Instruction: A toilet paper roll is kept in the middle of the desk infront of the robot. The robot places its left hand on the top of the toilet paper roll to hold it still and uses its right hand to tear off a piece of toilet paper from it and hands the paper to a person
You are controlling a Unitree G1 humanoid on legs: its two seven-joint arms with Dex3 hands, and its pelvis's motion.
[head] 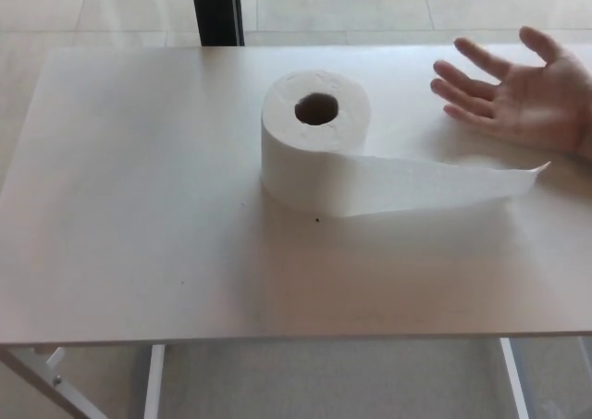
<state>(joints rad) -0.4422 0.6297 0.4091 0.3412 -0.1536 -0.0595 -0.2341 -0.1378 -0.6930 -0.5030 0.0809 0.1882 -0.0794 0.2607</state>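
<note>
**Roll waiting, robot's hands yet to appear**

The toilet paper roll (315, 140) stood upright near the middle of the desk (139, 215), its cardboard hole facing up. A loose tail of paper (444, 183) ran off its base toward the robot's right, standing on its edge. Beyond that tail a person's hand (518, 100) rested palm up with its fingers spread, near the paper's far end but apart from it.

Neither robot hand showed from where I stood, so I could not say whether either was open or closed.

To my eye nothing had begun. The first step looked like bringing the left hand straight down onto the roll's top, pressing squarely so the roll neither tipped nor slid. Only then should the right hand pinch the tail some way from the roll and pull sharply sideways, keeping clear of the waiting palm.
</note>
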